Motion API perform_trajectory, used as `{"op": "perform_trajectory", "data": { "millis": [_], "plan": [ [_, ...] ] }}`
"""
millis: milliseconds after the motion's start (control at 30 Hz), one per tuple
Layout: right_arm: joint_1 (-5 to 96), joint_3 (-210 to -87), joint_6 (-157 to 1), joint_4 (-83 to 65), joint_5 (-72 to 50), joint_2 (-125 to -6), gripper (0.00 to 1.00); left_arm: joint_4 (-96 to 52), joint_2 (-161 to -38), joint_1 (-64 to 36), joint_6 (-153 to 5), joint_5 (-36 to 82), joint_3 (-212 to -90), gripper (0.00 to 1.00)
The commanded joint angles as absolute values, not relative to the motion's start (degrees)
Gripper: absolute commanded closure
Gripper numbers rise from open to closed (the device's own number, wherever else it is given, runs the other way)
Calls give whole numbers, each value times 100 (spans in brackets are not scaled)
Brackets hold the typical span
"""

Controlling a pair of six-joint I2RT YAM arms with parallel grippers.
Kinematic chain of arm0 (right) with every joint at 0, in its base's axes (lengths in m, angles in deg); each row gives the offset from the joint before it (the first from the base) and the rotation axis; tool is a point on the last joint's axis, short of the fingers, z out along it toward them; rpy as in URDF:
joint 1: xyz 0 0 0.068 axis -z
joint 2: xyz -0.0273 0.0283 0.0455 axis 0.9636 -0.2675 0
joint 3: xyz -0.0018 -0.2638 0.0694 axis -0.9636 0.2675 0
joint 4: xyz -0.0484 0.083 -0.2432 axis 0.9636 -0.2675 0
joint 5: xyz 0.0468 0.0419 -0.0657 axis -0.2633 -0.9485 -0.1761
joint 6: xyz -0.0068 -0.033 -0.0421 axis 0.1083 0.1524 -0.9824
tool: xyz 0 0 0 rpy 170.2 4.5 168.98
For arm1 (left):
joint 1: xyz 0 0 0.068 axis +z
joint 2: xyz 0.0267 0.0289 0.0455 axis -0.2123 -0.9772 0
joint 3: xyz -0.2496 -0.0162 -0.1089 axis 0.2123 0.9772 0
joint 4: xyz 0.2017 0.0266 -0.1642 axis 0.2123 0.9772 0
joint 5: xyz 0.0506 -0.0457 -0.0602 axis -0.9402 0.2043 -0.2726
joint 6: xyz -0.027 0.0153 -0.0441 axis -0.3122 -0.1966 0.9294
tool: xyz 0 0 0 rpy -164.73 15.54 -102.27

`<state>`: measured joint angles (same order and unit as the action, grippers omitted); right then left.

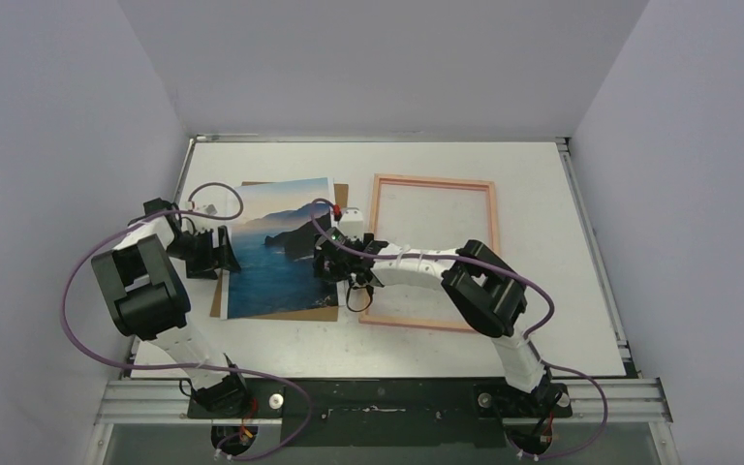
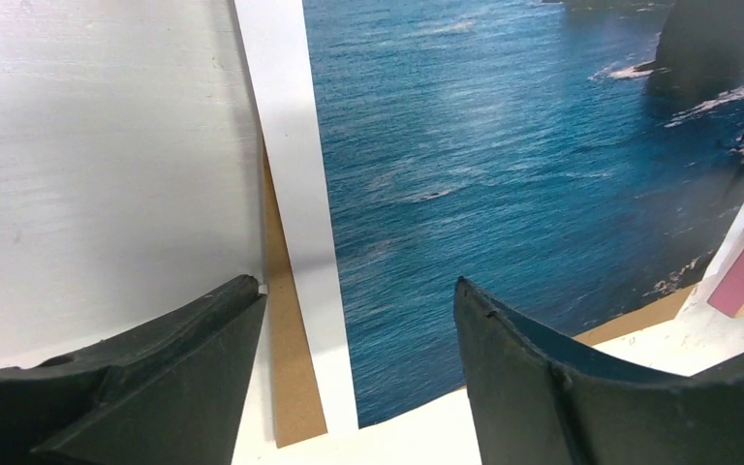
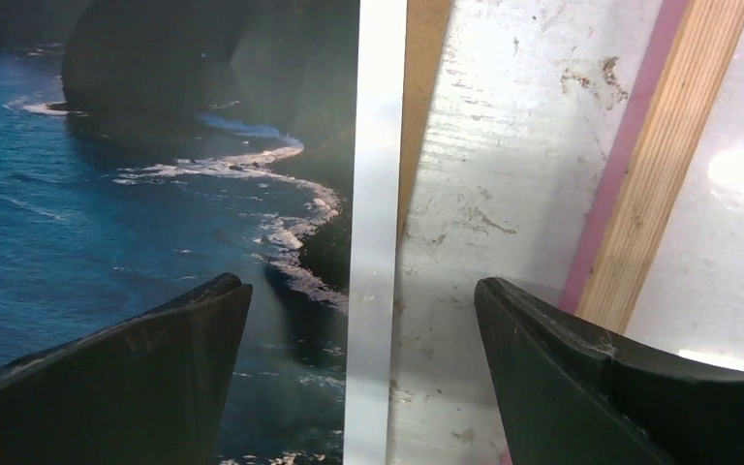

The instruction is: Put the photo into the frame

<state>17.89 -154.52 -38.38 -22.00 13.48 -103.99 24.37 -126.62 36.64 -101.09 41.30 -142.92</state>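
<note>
Top external view: we see the photo (image 1: 279, 247), a print of dark blue sea and mountains with a thin white border. It lies face up on the left-centre of the white table (image 1: 542, 242). It rests on a plain brown backing board (image 1: 340, 192), whose edges peek out at the print's left, bottom and upper right. The pink frame (image 1: 433, 179) lies flat just to the right of the board, apart from the print. Only bare table shows through its opening. We judge the task to be at its beginning: nothing is in the frame, and the lift, carry and placement are all left to do.

The left tool (image 1: 221, 254) sits at the print's left edge. The right tool (image 1: 334, 260) sits at its right edge, between print and frame. In the left wrist view, the left tool (image 2: 354, 291) has its jaws spread, with the white border and a strip of board between them; nothing is pinched. In the right wrist view, the right tool (image 3: 360, 283) is likewise released, jaws wide. It straddles the print's right border, a sliver of board and scuffed table. A pink and bare-wood rail of the frame (image 3: 654, 174) runs beside one finger. We judge both arms poised to take the print by opposite edges. Whether any fingertip touches the paper, we cannot tell.
</note>
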Motion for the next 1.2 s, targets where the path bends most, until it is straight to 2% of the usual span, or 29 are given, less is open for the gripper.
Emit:
{"op": "perform_trajectory", "data": {
  "millis": [0,367,867,1167],
  "plan": [
    [1840,-15215,-3551,-1805,1053,-10099,10,2093,-12650,3650,-10012,4037,-14240,33],
    [1841,-15145,-3275,-1271,340,-10162,10,2020,-12722,3594,-9962,3950,-14155,53],
    [1935,-14991,-3032,-770,-229,-9622,10,1956,-12785,3555,-9921,3977,-14086,57],
    [1920,-14975,-3039,-958,-110,-9356,10,1983,-12711,3555,-9927,3967,-14074,60]
  ]
}}
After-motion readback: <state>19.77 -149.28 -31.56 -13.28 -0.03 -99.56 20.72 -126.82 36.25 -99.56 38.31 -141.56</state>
